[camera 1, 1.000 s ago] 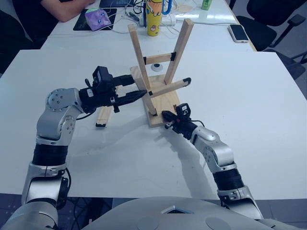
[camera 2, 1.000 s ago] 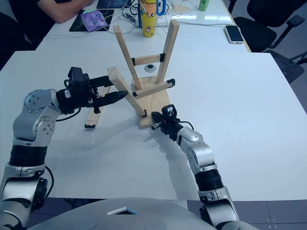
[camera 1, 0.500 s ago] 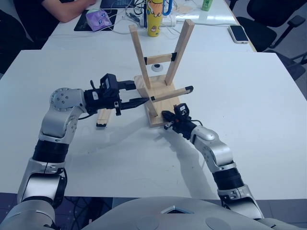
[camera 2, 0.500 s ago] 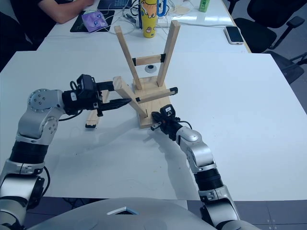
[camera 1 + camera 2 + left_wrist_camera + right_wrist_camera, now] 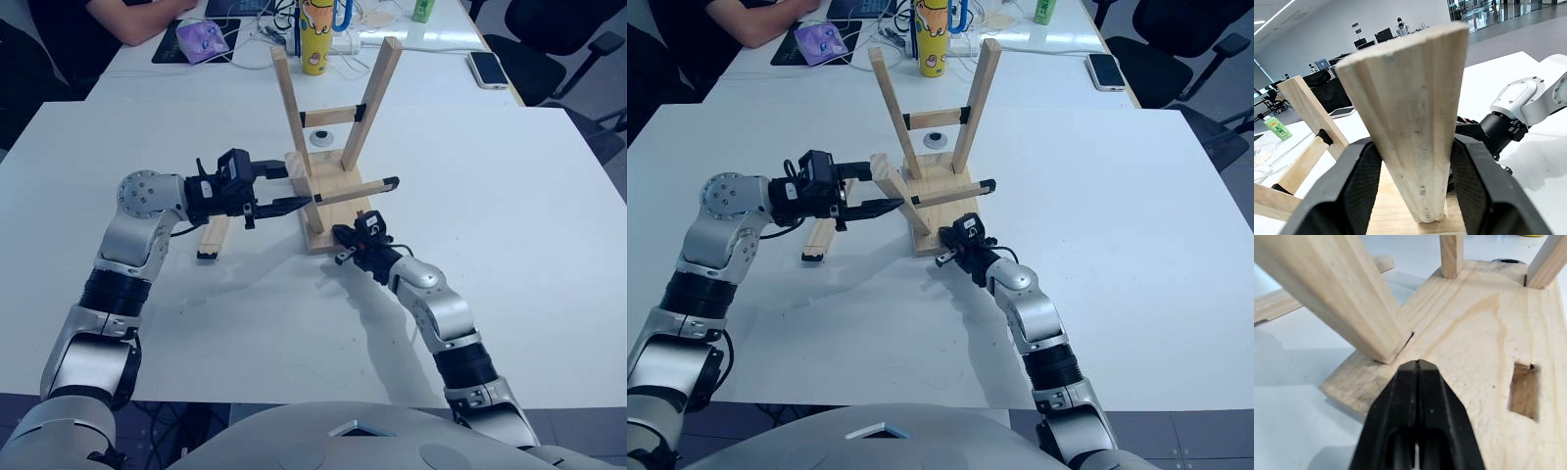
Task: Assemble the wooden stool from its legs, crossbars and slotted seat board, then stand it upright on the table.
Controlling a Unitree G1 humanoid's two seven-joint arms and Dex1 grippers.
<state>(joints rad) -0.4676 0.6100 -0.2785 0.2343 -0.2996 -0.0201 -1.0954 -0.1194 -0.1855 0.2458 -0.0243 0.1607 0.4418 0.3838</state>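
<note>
Right gripper (image 5: 1417, 367) is the closest thing. Its two fingers are squeezed together and hold nothing. The tips rest on the near edge of the seat board (image 5: 1474, 328). I think it pushes down there so the board does not slide or tip while a leg goes in.

The seat board lies flat on the table (image 5: 490, 245), with its slots facing up. It looks upside down, which makes sense, because the legs get pushed in from above.

Just past the right gripper's tips, a tilted leg (image 5: 1337, 293) has its foot in the slot at the board's near left corner. It leans over and is not in straight yet. Left gripper (image 5: 1418, 196) comes in from the left of the board and has this leg pinched between its two fingers (image 5: 1359, 191), which are open just as wide as the leg. It grips high on the leg, I think so it can steer the foot into the slot.

A crossbar (image 5: 355, 189) sticks out from the tilted leg, over the board toward its right side. Its far end hangs in the air. Under it, on the board's near right side, is an empty slot (image 5: 1523, 390) with no leg in it.

At the far end of the board, two legs (image 5: 292, 98) stand up, joined by another crossbar (image 5: 331, 116).

Left of the board, a loose wooden piece (image 5: 212, 235) lies flat on the table. I think it is the last leg, waiting for the empty slot.
</note>
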